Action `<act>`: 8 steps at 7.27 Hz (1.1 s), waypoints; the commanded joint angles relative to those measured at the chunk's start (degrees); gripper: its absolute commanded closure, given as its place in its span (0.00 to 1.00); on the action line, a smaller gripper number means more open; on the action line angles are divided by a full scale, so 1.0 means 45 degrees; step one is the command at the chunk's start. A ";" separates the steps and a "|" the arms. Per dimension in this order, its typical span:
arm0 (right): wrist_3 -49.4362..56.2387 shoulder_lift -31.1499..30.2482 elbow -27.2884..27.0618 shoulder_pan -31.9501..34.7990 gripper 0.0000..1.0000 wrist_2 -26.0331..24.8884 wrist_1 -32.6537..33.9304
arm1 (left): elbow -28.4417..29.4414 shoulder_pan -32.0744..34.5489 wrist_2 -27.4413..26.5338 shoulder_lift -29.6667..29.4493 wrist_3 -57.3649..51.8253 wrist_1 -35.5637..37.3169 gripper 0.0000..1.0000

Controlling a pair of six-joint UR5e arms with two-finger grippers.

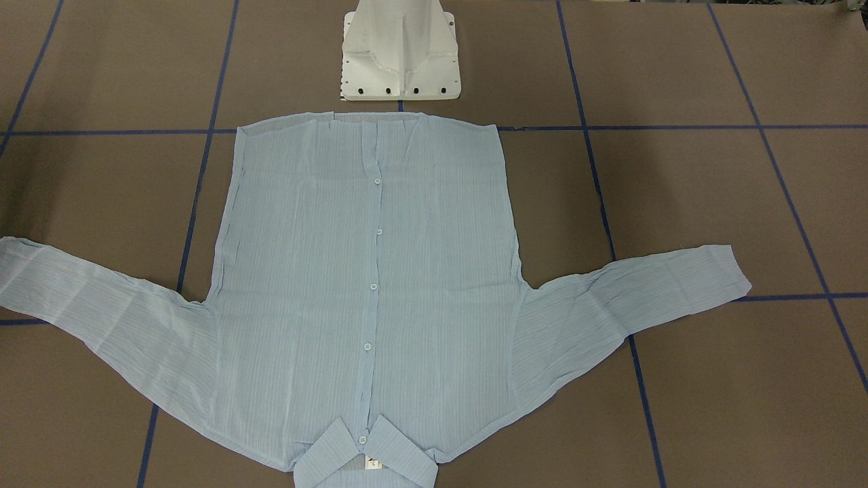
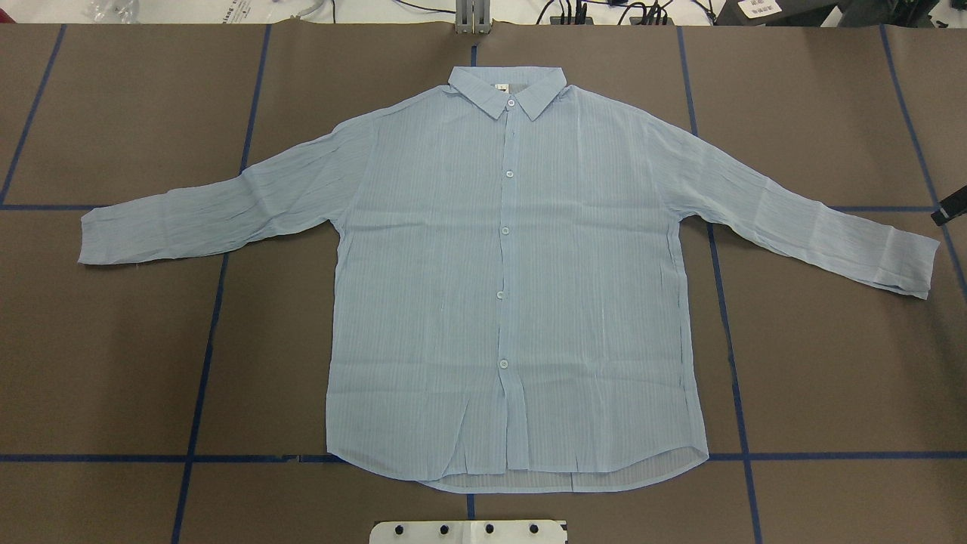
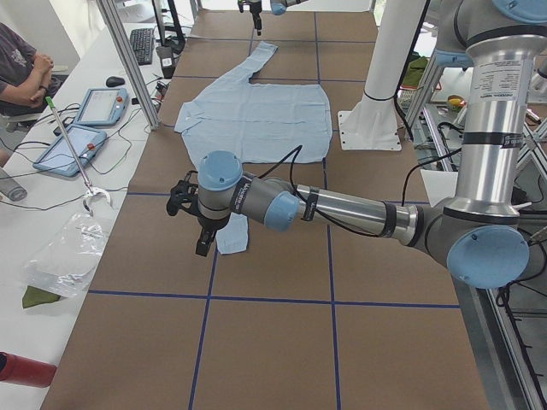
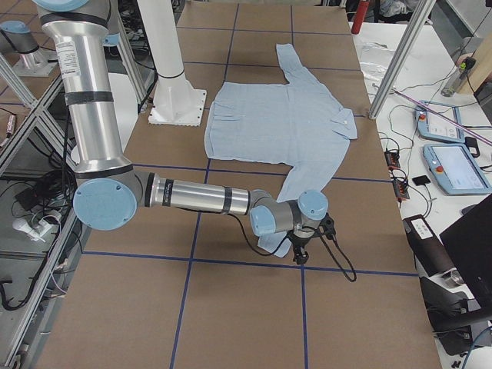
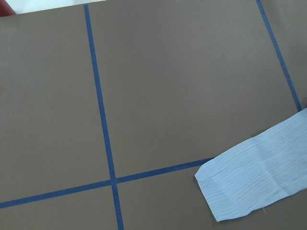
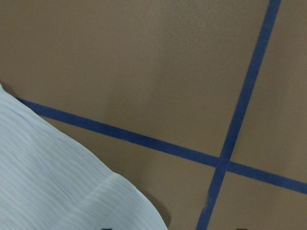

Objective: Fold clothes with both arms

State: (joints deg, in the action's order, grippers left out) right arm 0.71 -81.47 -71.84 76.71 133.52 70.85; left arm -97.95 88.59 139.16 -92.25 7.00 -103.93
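The clothes are one light-blue striped shirt (image 2: 514, 264) lying flat and buttoned on the brown table, collar (image 1: 366, 454) away from the robot's base and both sleeves spread out. In the exterior left view my left gripper (image 3: 202, 243) hangs well above the table near the left sleeve cuff (image 3: 232, 237); I cannot tell its state. The left wrist view shows that cuff (image 5: 254, 182) and no fingers. In the exterior right view my right gripper (image 4: 301, 254) is at the right sleeve cuff (image 4: 270, 240); I cannot tell its state either. A black tip (image 2: 949, 215) shows at the overhead view's right edge.
The white pedestal base (image 1: 400, 54) stands just behind the shirt's hem. Blue tape lines (image 2: 204, 363) grid the table. Beyond the far edge stand tablets (image 3: 73, 149), a plastic bag (image 3: 68, 256), a metal post (image 3: 128, 60) and a seated person (image 3: 26, 73).
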 commanded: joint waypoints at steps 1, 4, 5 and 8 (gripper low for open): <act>0.0506 0.0135 0.0517 -0.0055 0.16 0.0016 -0.0062 | 0.0243 0.0000 0.0909 0.0011 -0.0013 -0.0030 0.00; 0.0525 0.0038 0.0517 -0.0328 0.22 0.0016 -0.0081 | 0.0262 0.0000 0.0911 0.0050 -0.0033 -0.0030 0.00; 0.0487 0.0037 0.0536 -0.0502 0.23 -0.0003 -0.0081 | 0.0243 0.0000 0.0949 0.0069 -0.0033 -0.0030 0.00; 0.0408 0.0018 0.0672 -0.0855 0.29 -0.0042 -0.0062 | 0.0243 0.0000 0.0950 0.0089 -0.0033 -0.0030 0.00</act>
State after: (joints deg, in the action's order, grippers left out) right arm 2.58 -81.33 -69.13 73.48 133.36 70.56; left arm -96.87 88.60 143.49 -91.91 6.88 -104.06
